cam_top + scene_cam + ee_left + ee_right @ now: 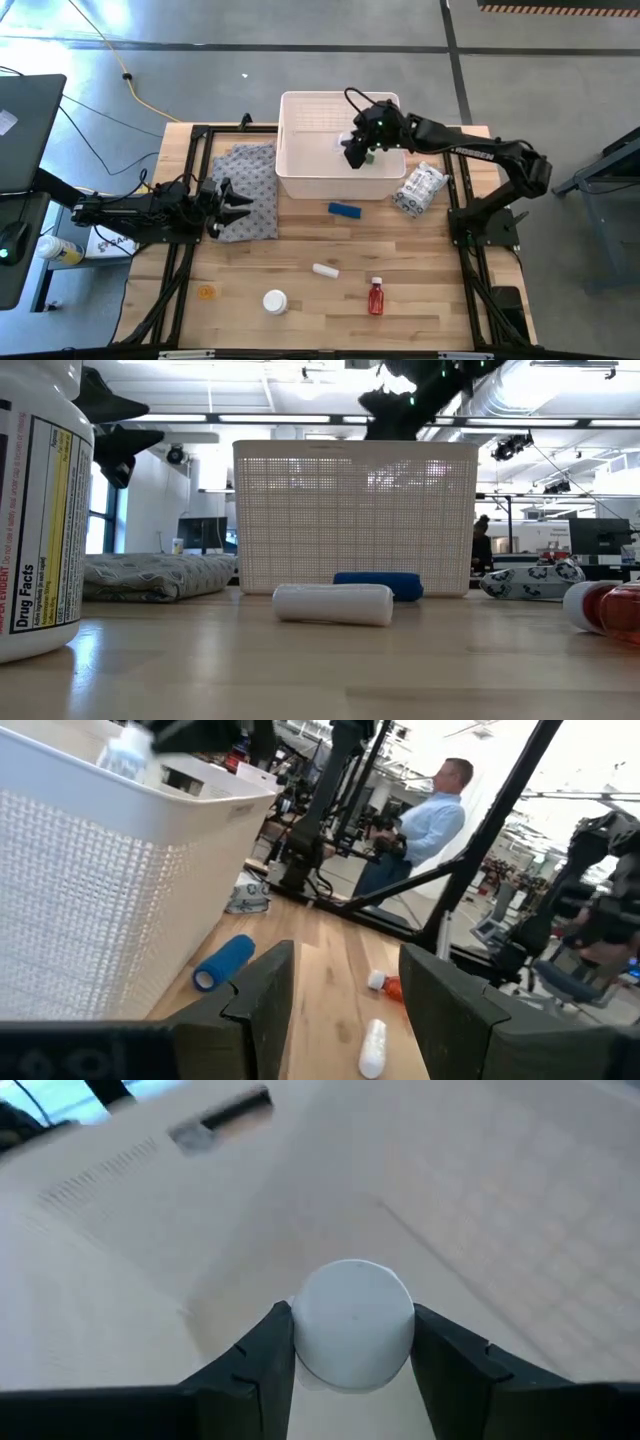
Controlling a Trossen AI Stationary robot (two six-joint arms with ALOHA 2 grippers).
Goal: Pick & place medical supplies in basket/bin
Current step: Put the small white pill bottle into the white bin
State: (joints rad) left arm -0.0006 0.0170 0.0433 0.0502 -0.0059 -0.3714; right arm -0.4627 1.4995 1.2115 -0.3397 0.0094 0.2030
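My right gripper [358,150] hangs over the white slotted basket [300,180], shut on a small white bottle [352,1330] whose round end faces the wrist camera. On the table in front of the basket lie a blue block [345,210], a white vial [325,270], a white pill bottle [275,300] and a red white-capped bottle [376,296]. A crinkly packet [420,190] lies on the table just right of the basket. My left gripper [235,205] waits open at the left, over the grey cloth [250,185]. My right gripper pinches the white bottle between its two fingers, which stand on opposite sides of its round body [300,1342]. The fingers slant downward over the basket's inside. The bottle is lifted clear, above the basket's floor.
A small orange thing [206,291] lies near the front left. In the low view a big labelled white bottle [40,510] stands close at the left. A person [425,820] stands in the room beyond the table. Bare wood shows between the basket and the front items.
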